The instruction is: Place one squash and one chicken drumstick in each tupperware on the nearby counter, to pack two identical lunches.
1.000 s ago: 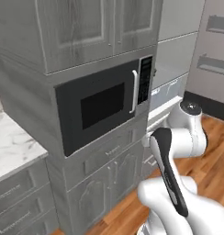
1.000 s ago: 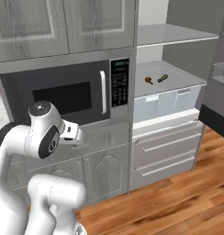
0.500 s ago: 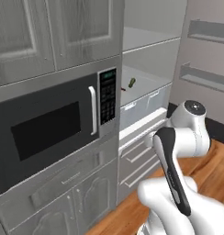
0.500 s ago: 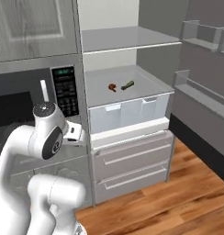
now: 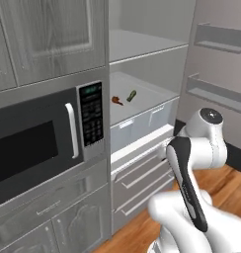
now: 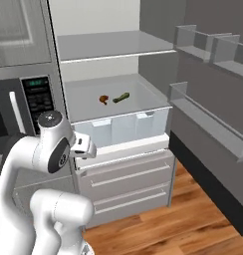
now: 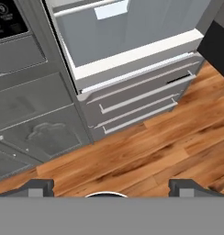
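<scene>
A small elongated green squash (image 5: 131, 95) (image 6: 121, 97) lies on a shelf inside the open fridge. Just left of it lies a small reddish-brown chicken drumstick (image 5: 116, 100) (image 6: 103, 99). My arm is folded close to the base, well below and in front of that shelf. My gripper (image 7: 111, 187) stands open with nothing between its fingertips (image 7: 40, 186), looking down at the wooden floor and the fridge's lower drawers. The tupperware and the counter are out of view.
A built-in microwave (image 5: 38, 143) sits left of the fridge, over grey cabinets (image 7: 36, 124). Below the shelf are a clear bin (image 6: 121, 127) and grey drawers (image 6: 126, 174). The open fridge door (image 6: 208, 124) with its racks juts out on the right. Wooden floor (image 7: 141, 156) lies ahead.
The whole picture has shifted as the base moved: the microwave slid left and the open fridge came to the middle. The gripper stays open and the arm keeps its folded pose.
</scene>
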